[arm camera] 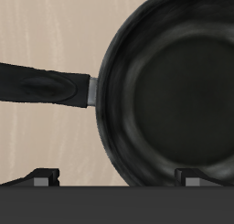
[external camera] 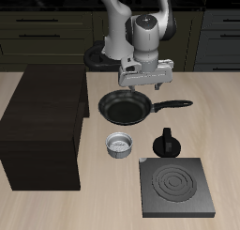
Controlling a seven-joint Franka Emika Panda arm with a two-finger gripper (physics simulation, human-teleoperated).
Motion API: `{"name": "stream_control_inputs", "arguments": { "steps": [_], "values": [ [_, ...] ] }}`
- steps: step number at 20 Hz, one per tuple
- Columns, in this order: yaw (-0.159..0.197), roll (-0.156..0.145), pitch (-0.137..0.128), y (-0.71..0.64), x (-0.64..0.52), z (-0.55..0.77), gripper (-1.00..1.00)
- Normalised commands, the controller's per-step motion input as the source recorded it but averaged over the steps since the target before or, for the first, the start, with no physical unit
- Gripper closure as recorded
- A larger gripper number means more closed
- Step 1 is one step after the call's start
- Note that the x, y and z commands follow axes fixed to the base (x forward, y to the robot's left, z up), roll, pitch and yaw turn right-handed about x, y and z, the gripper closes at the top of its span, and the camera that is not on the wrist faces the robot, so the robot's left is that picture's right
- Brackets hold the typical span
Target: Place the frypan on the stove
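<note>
The frypan [external camera: 125,106] is a round shallow black pan resting on the table, its long black handle [external camera: 174,105] lying flat along the tabletop. In the wrist view the frypan [arm camera: 174,90] fills most of the frame and its handle [arm camera: 41,84] sticks out sideways. My gripper [external camera: 143,85] hovers above the pan's rim near the base of the handle. It is open, with the fingertips [arm camera: 42,177] set wide apart and nothing between them. The stove [external camera: 174,187], a dark grey slab with spiral burner rings, lies nearer the table's front edge.
A small silver-grey bowl [external camera: 120,144] and the stove's round black control knob [external camera: 167,142] stand between the frypan and the stove. A big dark brown box [external camera: 42,126] takes up one side of the table, beside the pan.
</note>
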Motion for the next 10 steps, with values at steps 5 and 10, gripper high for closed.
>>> {"name": "stream_control_inputs", "arguments": {
  "steps": [5, 10],
  "values": [
    [0.019, -0.006, -0.023, 0.01, 0.0, -0.15, -1.0],
    [0.016, -0.003, 0.017, 0.04, 0.03, -0.14, -1.0]
  ]
}}
